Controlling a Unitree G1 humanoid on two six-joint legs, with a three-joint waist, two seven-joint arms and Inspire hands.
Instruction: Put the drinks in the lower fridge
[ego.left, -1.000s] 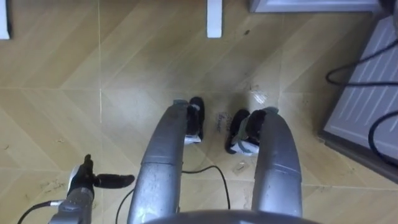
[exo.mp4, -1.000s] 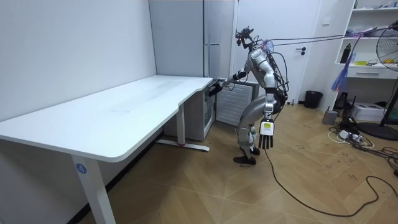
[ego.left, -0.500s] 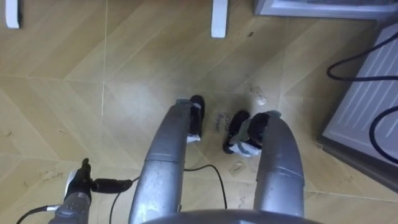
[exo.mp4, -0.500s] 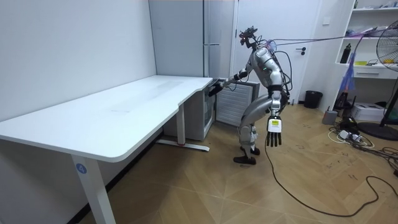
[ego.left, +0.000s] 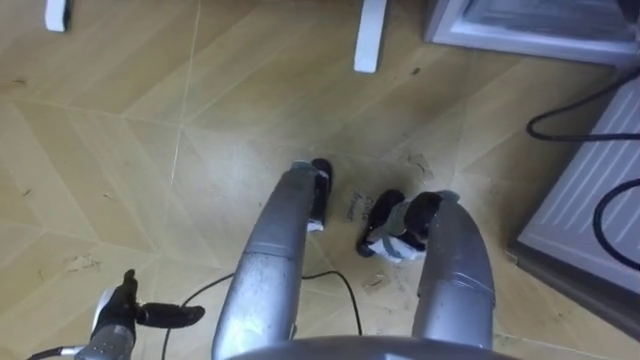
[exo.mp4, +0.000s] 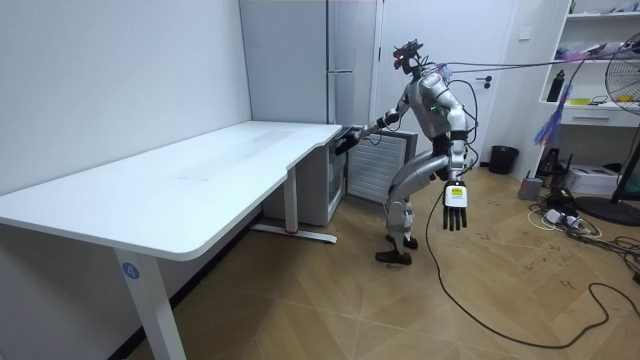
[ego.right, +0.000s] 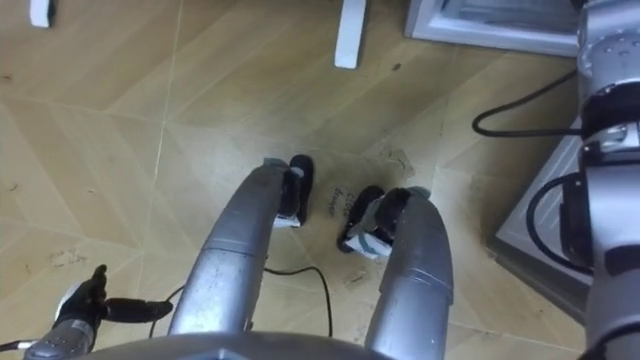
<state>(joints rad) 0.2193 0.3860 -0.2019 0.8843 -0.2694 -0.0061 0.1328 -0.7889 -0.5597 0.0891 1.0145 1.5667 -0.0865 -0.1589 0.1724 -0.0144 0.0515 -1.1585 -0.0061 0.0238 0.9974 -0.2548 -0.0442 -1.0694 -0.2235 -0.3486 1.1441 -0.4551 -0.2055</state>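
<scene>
**At the fridge, one arm out**

At the room view's left, a long white surface (exo.mp4: 200, 170), bare on top. On its near leg, a small round blue sticker (exo.mp4: 128, 269), too small to read. Just past the surface's far end, the tall grey fridge (exo.mp4: 345, 60), with the lower fridge door (exo.mp4: 385, 165) seemingly swung out beside the legs. Right hand (exo.mp4: 350, 138) stretched out to the surface's corner by the fridge; impossible to tell whether spread or closed on anything. Standing with knees bent and head bowed to the floor (ego.left: 150, 130). Left hand (exo.mp4: 455, 208) hanging at the side, fingers straight and slightly spread, holding nothing. Whereabouts of the drinks: not to be told from here. Further right, well apart, a tangle of cables (exo.mp4: 560, 215).

Likely trouble:
- tipping forward through leaning on the outstretched arm and a yielding door
- knocking a shin on that door when stepping
- snagging a foot in the cables on any walk to the right

Dark scrawl (ego.left: 352, 205) on the floor between the feet, not legible.
</scene>
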